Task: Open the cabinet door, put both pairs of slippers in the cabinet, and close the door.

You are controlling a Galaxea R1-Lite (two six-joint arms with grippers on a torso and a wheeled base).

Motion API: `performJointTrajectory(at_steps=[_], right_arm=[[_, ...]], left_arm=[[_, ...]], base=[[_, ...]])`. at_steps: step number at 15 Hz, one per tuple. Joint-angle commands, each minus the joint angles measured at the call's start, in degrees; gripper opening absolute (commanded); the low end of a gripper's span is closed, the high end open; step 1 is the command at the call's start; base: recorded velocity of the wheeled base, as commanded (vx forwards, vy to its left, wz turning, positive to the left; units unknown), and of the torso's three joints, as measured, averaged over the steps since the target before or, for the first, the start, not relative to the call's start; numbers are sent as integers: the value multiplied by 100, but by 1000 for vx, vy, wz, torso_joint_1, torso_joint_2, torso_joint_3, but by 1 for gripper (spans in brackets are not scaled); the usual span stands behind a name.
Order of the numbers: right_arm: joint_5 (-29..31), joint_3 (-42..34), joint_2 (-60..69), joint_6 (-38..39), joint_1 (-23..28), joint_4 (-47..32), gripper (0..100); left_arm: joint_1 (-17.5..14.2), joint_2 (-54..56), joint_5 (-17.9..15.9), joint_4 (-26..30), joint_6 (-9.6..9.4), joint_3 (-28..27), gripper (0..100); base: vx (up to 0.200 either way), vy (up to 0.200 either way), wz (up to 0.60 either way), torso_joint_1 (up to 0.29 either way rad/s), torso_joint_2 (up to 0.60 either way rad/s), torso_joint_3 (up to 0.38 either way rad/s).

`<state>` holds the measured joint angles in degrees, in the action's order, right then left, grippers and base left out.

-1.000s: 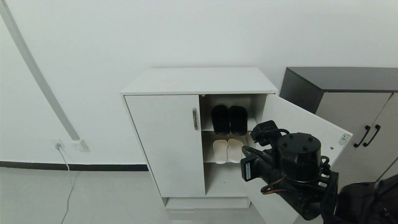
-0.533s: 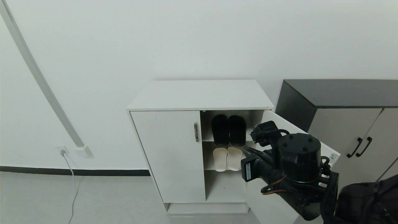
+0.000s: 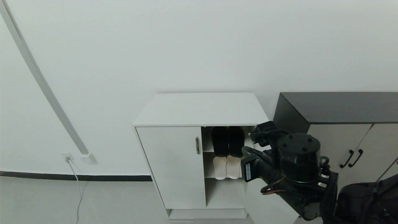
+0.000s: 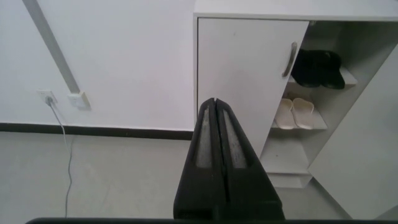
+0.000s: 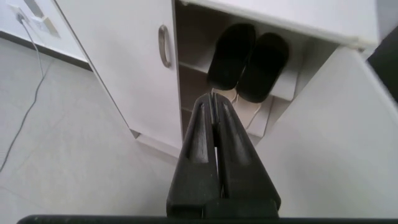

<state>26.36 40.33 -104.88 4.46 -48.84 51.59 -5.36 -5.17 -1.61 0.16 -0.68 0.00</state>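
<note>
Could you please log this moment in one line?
black slippers: upper shelf; white slippers: shelf below; white cabinet's right door: open; left gripper, right gripper: shut

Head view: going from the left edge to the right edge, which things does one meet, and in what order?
wall socket → closed cabinet door → metal handle → black slippers on the upper shelf → dark cabinet
</note>
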Motion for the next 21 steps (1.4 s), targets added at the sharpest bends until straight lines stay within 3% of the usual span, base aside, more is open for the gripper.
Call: performJointTrajectory(at_steps=[1,17,21], right_arm=[[1,-51,-15,-42,-3,9,0],[1,-69,-112,-86,76,9,0],[1,-60,-121,-86,120,9,0]], left_arm=[[-9,-2,-6,2,-2,0,0],[0,-2,-6,2,-2,0,0],[0,-2,-6,2,-2,0,0]], base=[[0,0,0,232,-515,-286],[0,0,0,24,-54,-29],[0,0,-600,-1,2,2]])
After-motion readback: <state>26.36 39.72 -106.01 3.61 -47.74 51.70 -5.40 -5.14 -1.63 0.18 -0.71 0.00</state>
